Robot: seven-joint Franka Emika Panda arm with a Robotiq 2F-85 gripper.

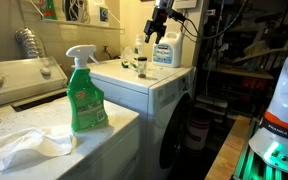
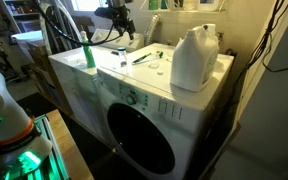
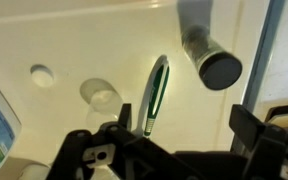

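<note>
Above the washing machine (image 2: 109, 68), the gripper (image 1: 160, 27) hung pointing down at a slight tilt, which is likely why the wrist view looked down onto the lid. Its jaws stood wide apart with nothing between them. Directly beneath, a slim green-handled brush (image 3: 156, 95) lay flat on the washer's top, apart from the fingers (image 3: 84, 150) and near the back edge in an exterior view (image 2: 144, 57). A small round cap and a clear cup rested beside it, and a dark-capped cylinder (image 3: 209, 60) stood just past it. A white jug (image 2: 194, 58) sat upright on the washer, well clear. A spray bottle (image 1: 84, 95) stood off the washer, on the neighbouring surface.
</note>
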